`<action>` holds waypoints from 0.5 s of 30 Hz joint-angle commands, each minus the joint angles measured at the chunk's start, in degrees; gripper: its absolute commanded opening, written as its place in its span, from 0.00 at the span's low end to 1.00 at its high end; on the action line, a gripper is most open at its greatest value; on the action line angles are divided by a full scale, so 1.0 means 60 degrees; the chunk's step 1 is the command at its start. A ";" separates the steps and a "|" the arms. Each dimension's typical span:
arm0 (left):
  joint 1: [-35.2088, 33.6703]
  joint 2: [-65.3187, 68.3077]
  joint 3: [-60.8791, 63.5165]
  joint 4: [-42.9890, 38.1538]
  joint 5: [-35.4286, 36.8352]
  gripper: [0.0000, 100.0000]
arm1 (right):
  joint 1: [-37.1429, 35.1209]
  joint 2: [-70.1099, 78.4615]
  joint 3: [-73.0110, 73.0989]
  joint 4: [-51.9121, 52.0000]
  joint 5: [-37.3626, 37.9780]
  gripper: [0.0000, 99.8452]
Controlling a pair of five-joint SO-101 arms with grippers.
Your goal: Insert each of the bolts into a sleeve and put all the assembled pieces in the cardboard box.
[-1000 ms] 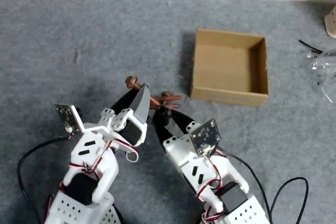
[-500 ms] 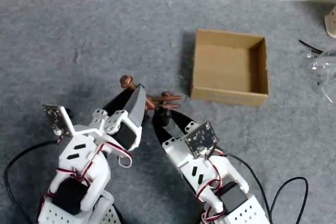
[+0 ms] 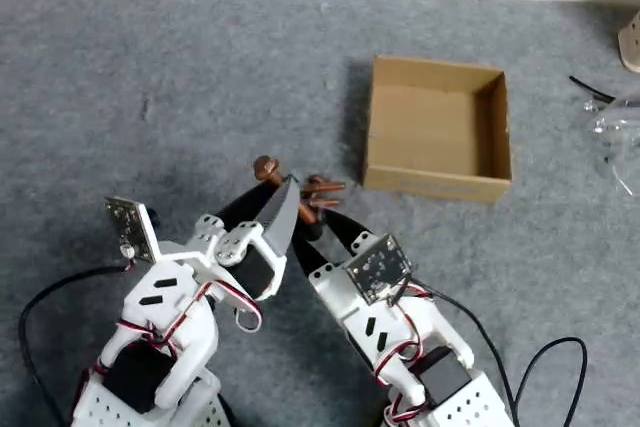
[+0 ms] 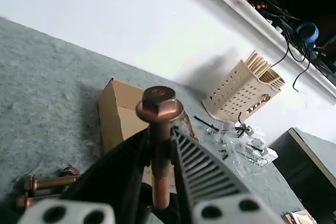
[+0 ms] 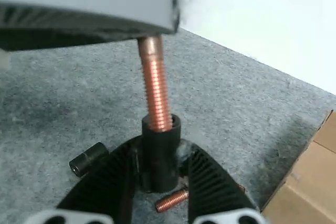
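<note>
Near the one cardboard box [image 3: 437, 183], left gripper [image 4: 159, 148] pinches one bolt [image 4: 159, 109], tip inside the sleeve [image 5: 160, 148] right gripper [image 5: 160, 161] clamps; two loose bolts [image 4: 46, 183], one spare sleeve [image 5: 88, 159] lie beneath, carpet [image 3: 150, 67] open around.

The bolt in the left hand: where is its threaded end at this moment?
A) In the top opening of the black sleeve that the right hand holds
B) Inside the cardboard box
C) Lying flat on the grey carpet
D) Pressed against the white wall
A: in the right wrist view the bolt, gripped under its head by the left hand, hangs with its threaded end in the mouth of the black sleeve that the right hand clamps upright.
</note>
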 commanded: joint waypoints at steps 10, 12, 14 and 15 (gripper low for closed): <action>-0.0520 0.0007 0.0403 -0.0044 -0.0088 0.00 | -0.0051 -0.0198 0.1106 0.0007 0.0176 0.00; -0.0593 0.0007 0.0667 -0.0044 -0.0073 0.00 | -0.0051 -0.0198 0.1106 0.0007 0.0176 0.00; -0.0564 0.0007 0.0799 -0.0044 -0.0073 0.00 | -0.0051 -0.0198 0.1106 0.0007 0.0176 0.00; -0.0520 0.0007 0.0813 -0.0029 -0.0088 0.00 | -0.0051 -0.0198 0.1106 0.0007 0.0176 0.00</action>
